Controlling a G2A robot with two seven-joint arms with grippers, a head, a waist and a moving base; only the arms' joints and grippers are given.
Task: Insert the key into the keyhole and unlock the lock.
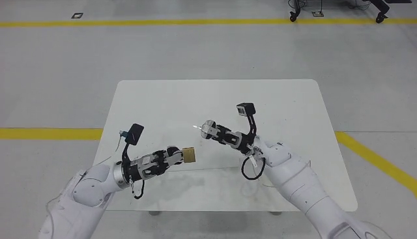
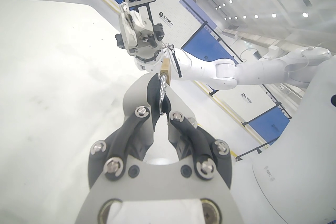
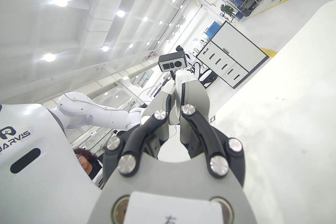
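brass padlock (image 1: 189, 154) and small pale key (image 1: 196, 127) held apart in the air above a white worktop (image 1: 280, 102).
the left end effector (image 1: 180, 155) is closed tight on the padlock, whose brass body pokes out past the fingertips toward the other arm. the right end effector (image 1: 207, 131) is pinched closed on the key, whose tip sticks out beyond its fingertips. key and padlock are near but not touching, with the key a little farther from the robot. the keyhole cannot be made out. to do the insertion well, it seems best to hold the padlock still and line the key's blade up with the keyhole's axis before closing the gap. then advance straight and slowly, and turn only once the key is fully seated.
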